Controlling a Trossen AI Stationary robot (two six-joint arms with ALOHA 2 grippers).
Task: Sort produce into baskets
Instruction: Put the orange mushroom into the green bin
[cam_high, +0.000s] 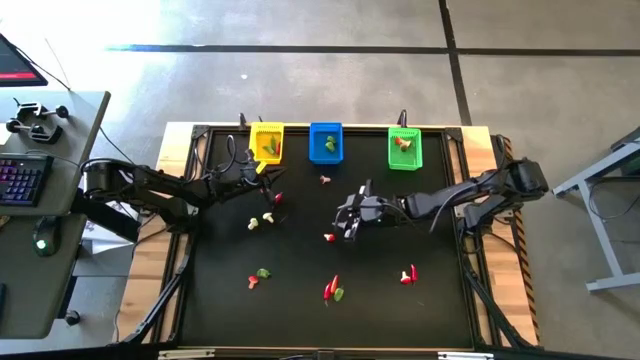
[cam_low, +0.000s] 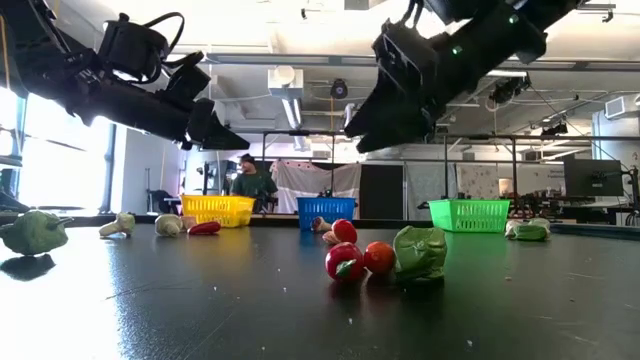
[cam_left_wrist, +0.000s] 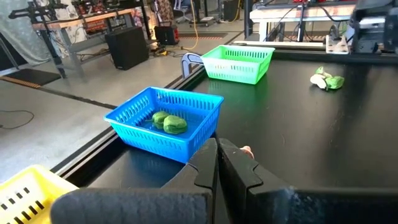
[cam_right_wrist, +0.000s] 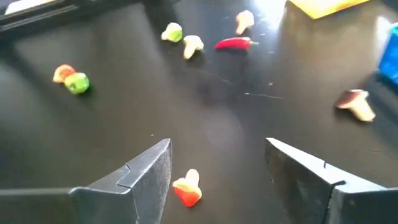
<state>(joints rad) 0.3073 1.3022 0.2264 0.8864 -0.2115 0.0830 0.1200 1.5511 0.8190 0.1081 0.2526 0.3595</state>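
The right gripper (cam_right_wrist: 214, 180), fingers spread wide, hovers over a red-and-white mushroom piece (cam_right_wrist: 186, 188) lying just inside one finger, apparently lining up a pickup. The left gripper (cam_left_wrist: 217, 165), pressed together, waits beside the yellow basket.

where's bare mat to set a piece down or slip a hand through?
Free: the near strip below the chilli pair, and the right side between the green basket and the piece at. Crowded: the middle, where the open right gripper hovers over a small piece, and by the yellow basket, where the shut left gripper sits.
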